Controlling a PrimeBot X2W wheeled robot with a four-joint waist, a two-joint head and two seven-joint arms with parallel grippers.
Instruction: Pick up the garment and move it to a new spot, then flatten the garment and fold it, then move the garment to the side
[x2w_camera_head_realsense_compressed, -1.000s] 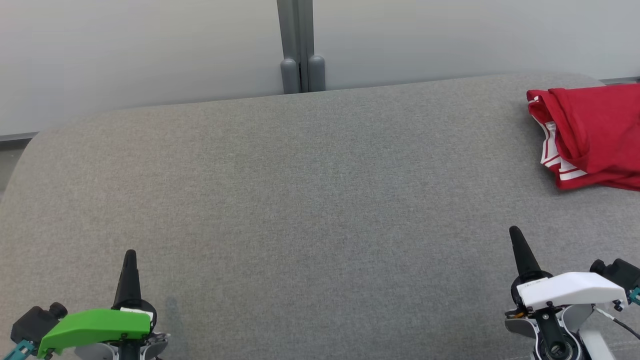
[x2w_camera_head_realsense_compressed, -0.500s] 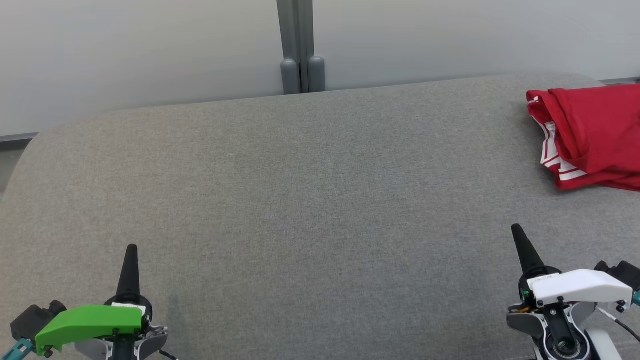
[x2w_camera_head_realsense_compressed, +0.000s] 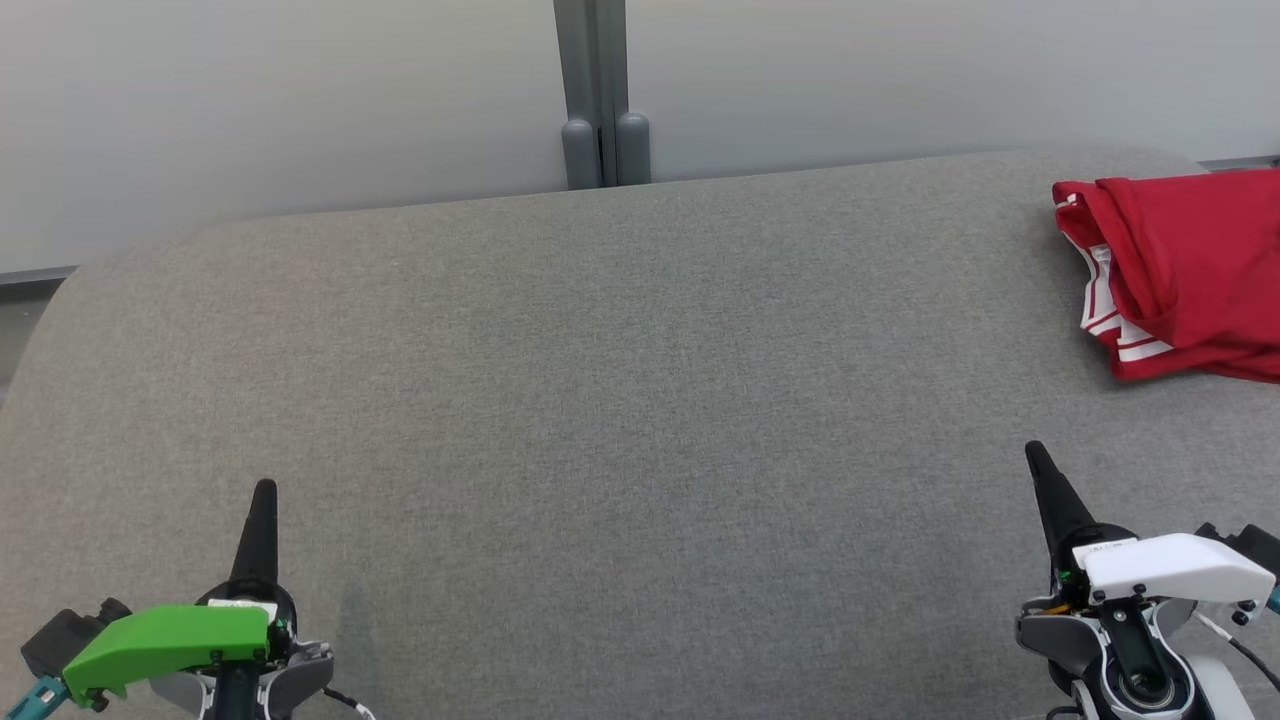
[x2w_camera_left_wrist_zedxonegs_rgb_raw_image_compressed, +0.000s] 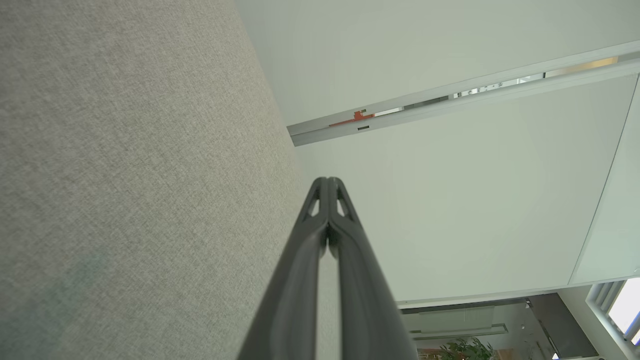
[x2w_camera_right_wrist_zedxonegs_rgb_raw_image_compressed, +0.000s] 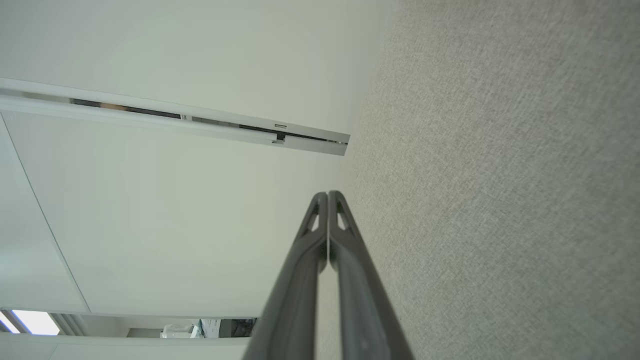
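The garment (x2w_camera_head_realsense_compressed: 1185, 270) is a red piece of clothing with white trim, folded into a compact stack at the far right of the grey fabric surface (x2w_camera_head_realsense_compressed: 620, 400); its right part runs off the head view's edge. My left gripper (x2w_camera_head_realsense_compressed: 263, 492) rests at the lower left, shut and empty, its fingers (x2w_camera_left_wrist_zedxonegs_rgb_raw_image_compressed: 327, 186) pressed together. At the lower right my right gripper (x2w_camera_head_realsense_compressed: 1036, 455) is shut too, holding nothing, well short of the garment; its fingers (x2w_camera_right_wrist_zedxonegs_rgb_raw_image_compressed: 327, 197) meet at the tip.
A pale wall with a grey post (x2w_camera_head_realsense_compressed: 603, 95) stands behind the surface's far edge. The surface's left end rounds off near the head view's left edge (x2w_camera_head_realsense_compressed: 40, 310).
Both grippers have shifted slightly: the left tip has risen a little in the head view, and the right wrist has slid a little toward the upper right. The garment has stayed still.
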